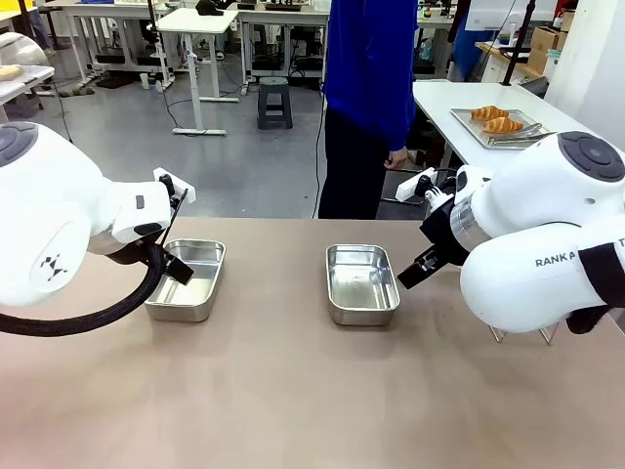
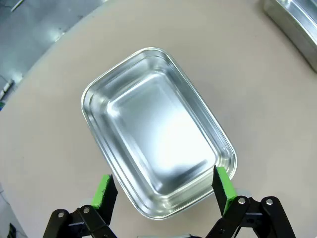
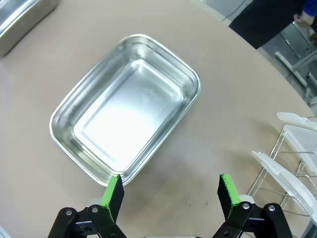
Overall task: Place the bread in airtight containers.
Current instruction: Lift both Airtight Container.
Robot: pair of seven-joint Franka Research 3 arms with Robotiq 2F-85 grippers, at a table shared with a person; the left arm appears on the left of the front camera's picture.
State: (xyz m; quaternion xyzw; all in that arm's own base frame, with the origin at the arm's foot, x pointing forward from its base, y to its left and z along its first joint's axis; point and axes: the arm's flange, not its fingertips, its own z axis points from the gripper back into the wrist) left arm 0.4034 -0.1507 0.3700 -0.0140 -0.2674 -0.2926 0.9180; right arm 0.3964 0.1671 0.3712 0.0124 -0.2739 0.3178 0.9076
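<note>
Hovering with green pads spread wide and pinching nothing: left gripper [image 2: 166, 191] above the near end of the left container [image 2: 158, 129], right gripper [image 3: 171, 191] just beside the near rim of the middle container [image 3: 129, 109]. Both of these 2 steel pans bare inside and without lids, well apart on the brown table [image 1: 293, 391], each with its long axis slanting across the line between the pads in its wrist view. No bread near either set of fingers: 2 croissants [image 1: 496, 119] lying side by side on a flat metal tray [image 1: 471, 134] on the white side table at the far right, beyond the right arm and near the person [image 1: 371, 78]. Long axes of both roughly across the front view, tilted a little. Judged from this layout, much nearer the right arm than the left, with the whole brown table between the left gripper and the tray. Probably calling for a long reach toward the far right, or a handover from the person's hand [image 1: 395, 159]. Clear lids [image 3: 292, 148] standing in a wire rack [image 3: 277, 163] just beside the right gripper.
</note>
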